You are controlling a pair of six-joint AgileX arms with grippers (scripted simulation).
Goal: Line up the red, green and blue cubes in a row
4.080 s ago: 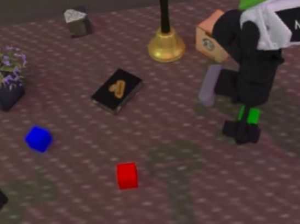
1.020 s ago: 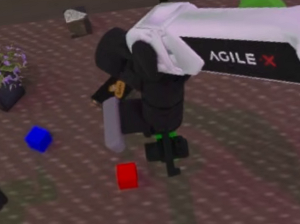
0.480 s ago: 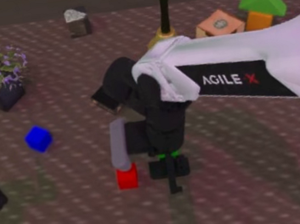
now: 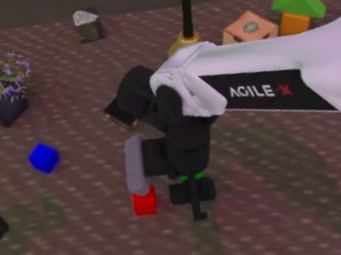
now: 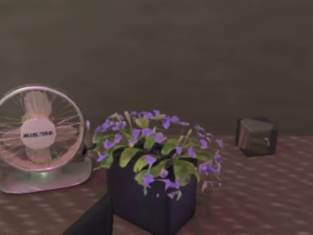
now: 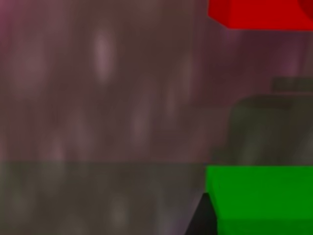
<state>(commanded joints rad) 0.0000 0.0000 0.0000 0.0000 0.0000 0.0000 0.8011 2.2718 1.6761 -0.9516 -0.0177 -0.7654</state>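
Patterned maroon table [image 4: 295, 212] under us. We judge placing step in hand: right gripper [image 4: 192, 190] low just right of red cube [image 4: 144, 203], jaws closed on green cube [image 6: 259, 196]. Next move calls for release without nudging red, then fetching blue cube [image 4: 43, 158], well apart at left. Left gripper parked, partly seen at left edge. Only container: flower pot [image 5: 154, 200], holding purple flowers.
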